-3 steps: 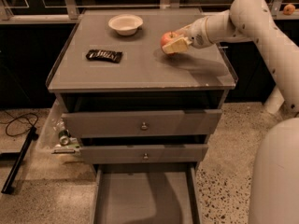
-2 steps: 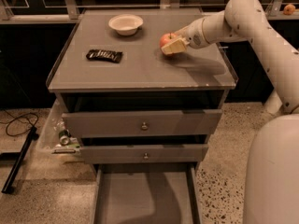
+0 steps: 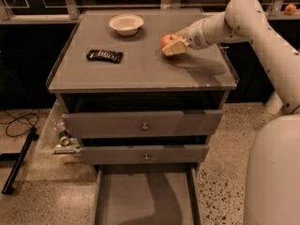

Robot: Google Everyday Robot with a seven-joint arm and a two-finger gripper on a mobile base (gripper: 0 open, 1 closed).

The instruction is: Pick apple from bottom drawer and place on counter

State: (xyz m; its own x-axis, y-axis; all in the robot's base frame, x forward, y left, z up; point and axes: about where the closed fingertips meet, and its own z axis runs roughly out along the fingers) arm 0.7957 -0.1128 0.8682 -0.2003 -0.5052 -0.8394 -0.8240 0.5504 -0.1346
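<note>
The red apple (image 3: 167, 41) with yellowish patches sits at the right middle of the grey counter (image 3: 140, 69), touching or just above its surface. My gripper (image 3: 170, 45) reaches in from the right and is opening around the apple, with one pale finger (image 3: 174, 48) across its front. The bottom drawer (image 3: 145, 196) is pulled out below the cabinet, and its grey floor is bare.
A white bowl (image 3: 125, 23) stands at the back of the counter and a black packet (image 3: 105, 56) lies at its left. Two upper drawers with knobs (image 3: 145, 125) are slightly open. Clutter (image 3: 63, 139) and a cable (image 3: 18, 123) lie on the floor left. A tiny orange fruit (image 3: 290, 8) sits far right.
The apple and gripper stay at almost the same spot on the counter. The arm's elbow has shifted slightly to the left.
</note>
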